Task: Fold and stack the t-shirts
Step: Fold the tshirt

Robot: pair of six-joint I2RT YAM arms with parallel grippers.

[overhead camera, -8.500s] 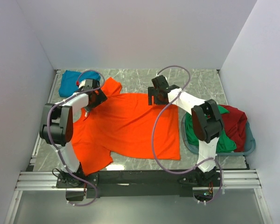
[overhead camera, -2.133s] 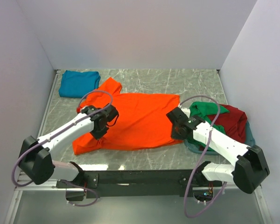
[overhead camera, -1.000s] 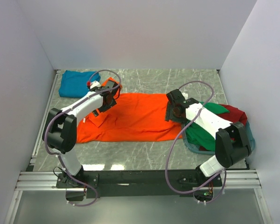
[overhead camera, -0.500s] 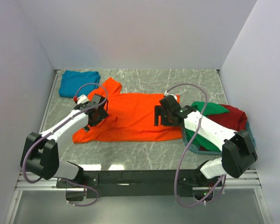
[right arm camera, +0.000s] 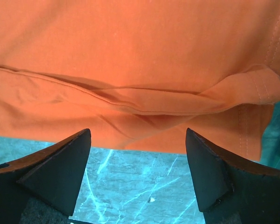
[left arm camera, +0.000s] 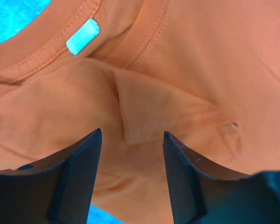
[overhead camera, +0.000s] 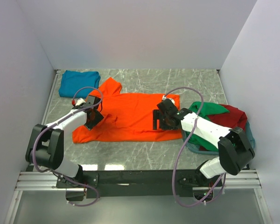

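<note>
Now the half-folded orange t-shirt [overhead camera: 130, 119] lies on the desk just beside the basket [overhead camera: 250, 140]. Right gripper [right arm camera: 137, 140], released, hovers at the hem nearest the basket; left gripper [left arm camera: 130, 140], closing, straddles the collar end farthest from it. Pinch both layers evenly.

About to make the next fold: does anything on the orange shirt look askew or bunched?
Yes. On the orange shirt, the far-left sleeve sticks out past the folded body, and a small flap is bunched below the collar, just ahead of the left pincer.
</note>
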